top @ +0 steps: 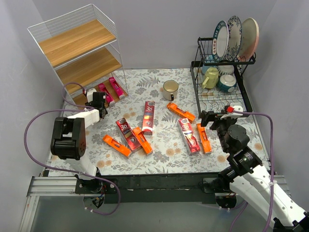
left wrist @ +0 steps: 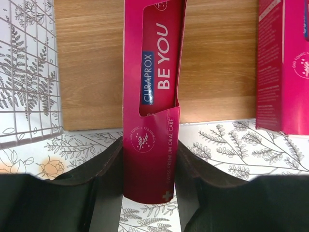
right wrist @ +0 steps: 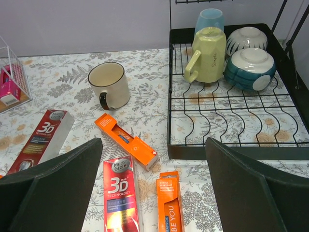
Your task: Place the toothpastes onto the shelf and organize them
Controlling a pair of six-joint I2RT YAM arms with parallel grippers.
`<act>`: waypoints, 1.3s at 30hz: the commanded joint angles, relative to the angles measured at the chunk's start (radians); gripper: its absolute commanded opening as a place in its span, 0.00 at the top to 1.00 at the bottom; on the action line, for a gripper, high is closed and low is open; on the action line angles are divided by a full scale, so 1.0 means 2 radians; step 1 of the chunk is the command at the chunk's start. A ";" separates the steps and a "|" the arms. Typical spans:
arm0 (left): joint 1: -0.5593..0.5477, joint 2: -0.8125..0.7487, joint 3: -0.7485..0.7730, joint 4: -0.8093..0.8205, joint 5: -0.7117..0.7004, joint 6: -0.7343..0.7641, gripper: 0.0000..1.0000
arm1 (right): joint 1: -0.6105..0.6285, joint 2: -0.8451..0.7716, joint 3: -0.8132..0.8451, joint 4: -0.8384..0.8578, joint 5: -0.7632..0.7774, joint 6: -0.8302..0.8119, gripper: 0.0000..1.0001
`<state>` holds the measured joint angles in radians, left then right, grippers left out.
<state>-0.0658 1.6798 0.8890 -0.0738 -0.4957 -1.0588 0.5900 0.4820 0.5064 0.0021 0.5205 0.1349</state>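
Toothpastes point(top: 148, 116), orange and dark red, lie scattered on the floral table point(top: 164, 162) below the right gripper point(right wrist: 153, 141), which is spread wide beside the dish rack point(right wrist: 231, 152). Only the left wrist view reads "BE YOU" on the magenta carton point(left wrist: 152, 121) clamped in the left gripper point(left wrist: 148, 145), reaching over the shelf's point(left wrist: 217, 58) lowest board.

The top view looks down from above and behind the arm bases point(top: 91, 186) over the whole table point(top: 164, 159), shelf point(top: 77, 41) far left, rack point(top: 219, 104) far right. The left wrist view sits close, facing the shelf's bottom board point(left wrist: 91, 63) with a pink carton point(left wrist: 152, 121) mid-frame. The right wrist view looks low across the table toward rack and mug point(right wrist: 110, 84) (both also seen from the top)
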 commanded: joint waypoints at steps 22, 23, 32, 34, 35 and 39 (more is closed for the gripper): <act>-0.006 -0.047 -0.027 -0.015 -0.007 -0.047 0.54 | 0.000 0.000 0.001 0.019 -0.003 -0.001 0.05; -0.006 -0.045 -0.026 -0.014 -0.009 -0.045 0.56 | 0.000 -0.001 0.001 0.019 -0.003 -0.001 0.05; -0.005 -0.023 -0.007 0.005 -0.025 -0.011 0.69 | 0.000 0.008 0.006 0.016 -0.013 -0.003 0.06; -0.002 -0.024 -0.002 0.013 -0.017 -0.005 0.69 | 0.000 0.006 0.005 0.017 -0.011 -0.003 0.06; -0.003 -0.023 0.000 0.016 -0.015 -0.003 0.69 | 0.000 0.004 0.003 0.017 -0.011 -0.003 0.06; 0.008 -0.014 0.010 0.022 -0.008 0.000 0.69 | 0.000 -0.001 0.001 0.019 -0.010 -0.004 0.06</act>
<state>-0.0711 1.6485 0.8543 -0.0746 -0.5060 -1.0809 0.5900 0.4942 0.5064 0.0017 0.5003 0.1341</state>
